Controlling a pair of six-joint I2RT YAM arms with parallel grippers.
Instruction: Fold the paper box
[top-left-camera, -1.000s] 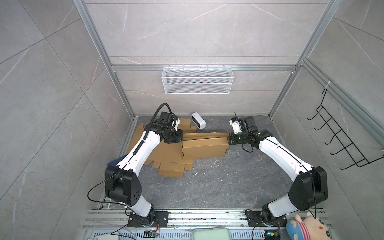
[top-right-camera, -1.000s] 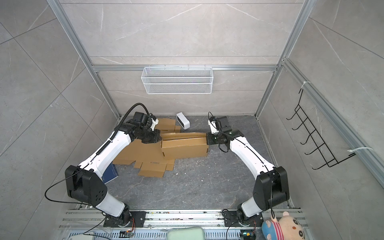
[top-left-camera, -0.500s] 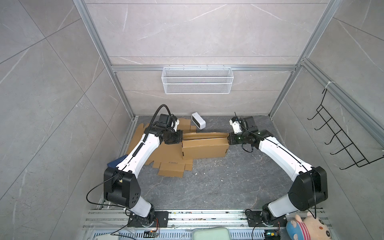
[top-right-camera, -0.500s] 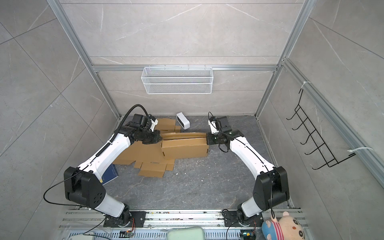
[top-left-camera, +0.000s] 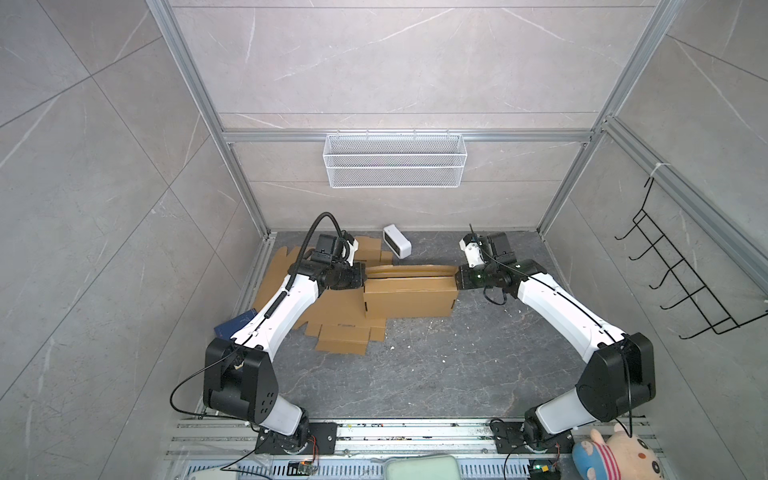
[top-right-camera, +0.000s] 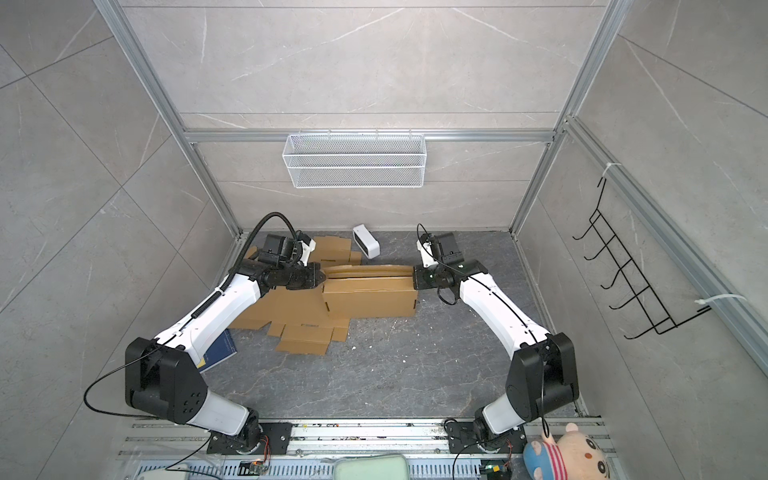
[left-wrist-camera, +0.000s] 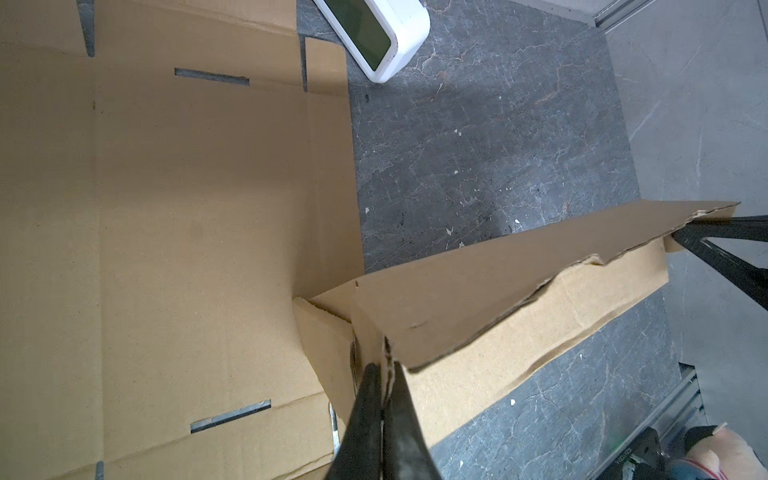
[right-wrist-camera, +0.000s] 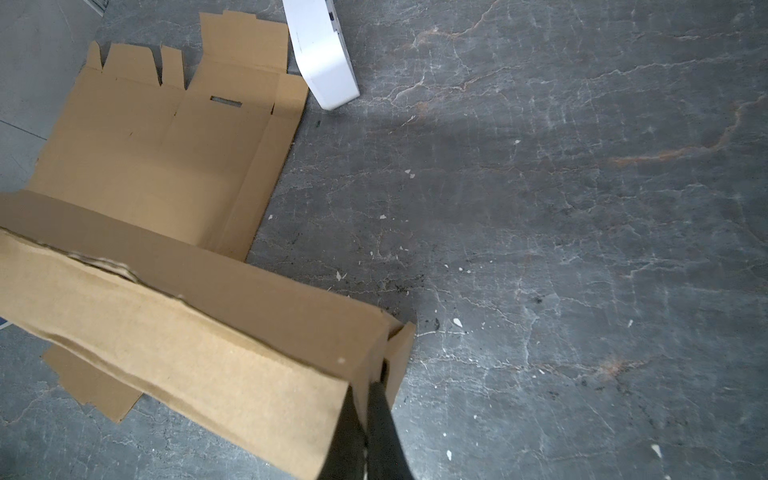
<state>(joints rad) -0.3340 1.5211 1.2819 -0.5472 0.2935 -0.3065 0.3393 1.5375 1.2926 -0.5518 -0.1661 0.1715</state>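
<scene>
Box flap (top-left-camera: 409, 272) held edge-up; left fingers (left-wrist-camera: 365, 415) clamped on one end, right fingers (right-wrist-camera: 380, 432) clamped on opposite end

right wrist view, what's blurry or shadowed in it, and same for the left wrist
Right wrist view: the right fingers and the near end of the paper box are soft; the floor is sharp, with a dark shadow band. Left wrist view: the left fingers are blurred, the rest sharp.
</scene>
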